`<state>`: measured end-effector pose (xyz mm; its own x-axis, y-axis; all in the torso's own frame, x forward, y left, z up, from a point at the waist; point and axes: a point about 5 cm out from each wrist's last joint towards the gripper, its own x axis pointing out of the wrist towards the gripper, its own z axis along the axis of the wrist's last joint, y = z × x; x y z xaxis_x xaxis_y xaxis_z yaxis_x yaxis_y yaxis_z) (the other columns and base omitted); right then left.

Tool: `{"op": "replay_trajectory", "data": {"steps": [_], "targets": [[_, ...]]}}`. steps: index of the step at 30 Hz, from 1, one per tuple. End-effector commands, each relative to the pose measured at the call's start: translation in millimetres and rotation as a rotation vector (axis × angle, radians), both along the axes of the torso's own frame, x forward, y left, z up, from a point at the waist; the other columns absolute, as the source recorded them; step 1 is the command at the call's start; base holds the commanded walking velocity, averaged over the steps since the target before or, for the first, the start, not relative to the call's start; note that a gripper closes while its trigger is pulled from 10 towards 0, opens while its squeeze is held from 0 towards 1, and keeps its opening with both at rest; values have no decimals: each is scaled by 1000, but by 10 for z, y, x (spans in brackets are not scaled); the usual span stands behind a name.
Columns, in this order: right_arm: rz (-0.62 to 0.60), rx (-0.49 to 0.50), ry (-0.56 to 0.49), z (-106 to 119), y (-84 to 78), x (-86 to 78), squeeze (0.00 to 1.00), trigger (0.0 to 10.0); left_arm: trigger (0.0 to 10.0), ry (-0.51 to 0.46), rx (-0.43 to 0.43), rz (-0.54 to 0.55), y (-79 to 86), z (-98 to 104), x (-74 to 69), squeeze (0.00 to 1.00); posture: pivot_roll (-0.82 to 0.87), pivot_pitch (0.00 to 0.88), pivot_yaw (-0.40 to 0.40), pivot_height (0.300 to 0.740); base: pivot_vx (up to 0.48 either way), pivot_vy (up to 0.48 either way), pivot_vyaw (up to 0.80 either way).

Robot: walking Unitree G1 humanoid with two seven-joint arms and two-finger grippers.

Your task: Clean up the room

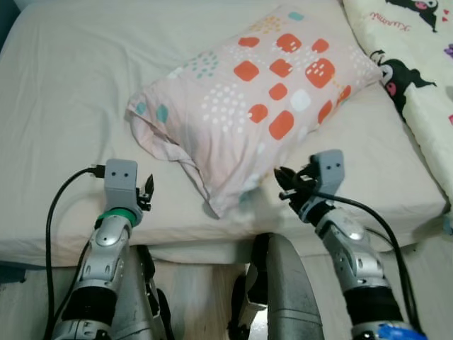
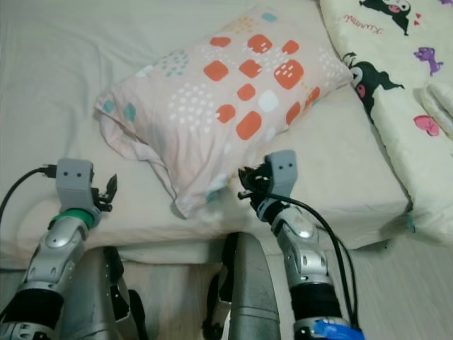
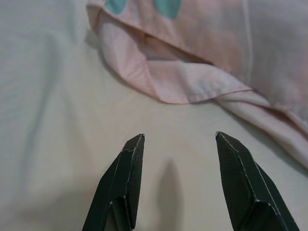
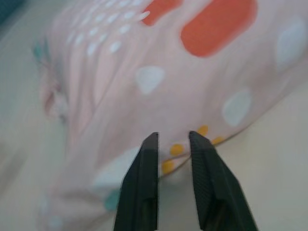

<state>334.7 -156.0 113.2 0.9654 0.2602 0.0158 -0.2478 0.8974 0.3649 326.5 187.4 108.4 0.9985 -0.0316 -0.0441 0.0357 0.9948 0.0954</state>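
Observation:
A pink pillow (image 1: 262,106) with orange squares and white dots lies at an angle on the cream bed sheet (image 1: 71,106). Its loose open end (image 3: 192,82) points toward me. My left gripper (image 1: 147,191) hovers low over the sheet near the bed's front edge, left of the pillow's near corner. In the left wrist view this gripper (image 3: 178,137) is open, empty and a short way from the pillow's flap. My right gripper (image 1: 283,183) sits just right of the near corner. The right wrist view shows it (image 4: 173,135) narrowly open, close to the pillow's side (image 4: 192,62), with nothing between its fingers.
A cream blanket (image 1: 417,71) printed with black cartoon figures covers the bed's right side. The mattress front edge (image 1: 198,244) runs just below both grippers, with pale floor (image 1: 191,283) beneath it. My own grey legs (image 1: 279,283) stand against the bed.

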Motion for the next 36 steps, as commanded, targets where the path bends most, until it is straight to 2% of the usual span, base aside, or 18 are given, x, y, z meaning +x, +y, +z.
{"op": "replay_trajectory", "data": {"steps": [1, 2, 4, 5, 7, 8, 11, 14, 17, 19, 23, 24, 27, 28, 29, 30, 33, 36], "targets": [[-88, 86, 59, -148, -96, -25, 1000, 10000, 10000, 23, 6, -7, -1, -72, -54, 0, 42, 233, -5, 552, 0, 0, 0], [-88, 86, 59, -148, -96, -25, 1000, 10000, 10000, 23, 6, -7, -1, -72, -54, 0, 42, 233, -5, 552, 0, 0, 0], [-90, 269, 91, -216, -27, 6, 1000, 10000, 10000, 1, 11, -39, -16, -30, -76, 0, 62, 259, 0, 552, 0, 0, 0], [-90, 269, 91, -216, -27, 6, 1000, 10000, 10000, 1, 11, -39, -16, -30, -76, 0, 62, 259, 0, 552, 0, 0, 0], [-35, 433, 125, -263, 109, 61, 1000, 10000, 10000, -15, 29, -80, -19, -1, -119, 0, 76, 279, 8, 552, 0, 0, 0], [-15, 474, 129, -258, 165, 86, 1000, 10000, 10000, -22, 37, -90, -13, 17, -136, 0, 94, 299, 13, 552, 0, 0, 0], [-13, 457, 140, -241, 258, 163, 1000, 10000, 10000, -62, 68, -87, 25, 93, -179, 0, 120, 327, 15, 552, 0, 0, 0], [-3, 463, 135, -223, 284, 190, 1000, 10000, 10000, -81, 83, -88, 41, 130, -209, 0, 148, 348, 19, 552, 0, 0, 0], [19, 448, 152, -210, 348, 254, 1000, 10000, 10000, -123, 145, -122, 91, 235, -391, 0, 218, 382, 20, 552, 0, 0, 0], [19, 448, 152, -210, 348, 254, 1000, 10000, 10000, -123, 145, -122, 91, 235, -391, 0, 218, 382, 20, 552, 0, 0, 0], [22, 455, 171, -205, 369, 286, 1000, 10000, 10000, -141, 179, -148, 109, 316, -492, 0, 283, 429, 9, 552, 0, 0, 0], [8, 459, 196, -199, 376, 320, 1000, 10000, 10000, -148, 214, -165, 131, 396, -582, 0, 326, 450, 6, 552, 0, 0, 0], [-10, 442, 211, -196, 375, 335, 1000, 10000, 10000, -151, 227, -163, 148, 426, -614, 0, 340, 454, 6, 552, 0, 0, 0], [-23, 426, 230, -196, 378, 348, 275, 10000, 10000, -152, 233, -161, 162, 450, -642, 0, 348, 456, 7, 552, 0, 0, 0], [-23, 426, 230, -196, 378, 348, 275, 10000, 10000, -152, 233, -161, 162, 450, -642, 0, 348, 456, 7, 552, 0, 0, 0], [-30, 415, 242, -196, 383, 355, 0, 10000, 10000, -153, 237, -159, 174, 466, -660, 0, 351, 458, 8, 552, 0, 0, 0], [-33, 407, 264, -201, 404, 363, 0, 10000, 10000, -146, 252, -166, 177, 480, -697, 0, 357, 461, 13, 552, 0, 0, 0], [-65, 340, 309, -233, 397, 364, 0, 10000, 10000, -134, 264, -174, 176, 488, -710, 0, 357, 460, 22, 552, 0, 0, 0]]}}
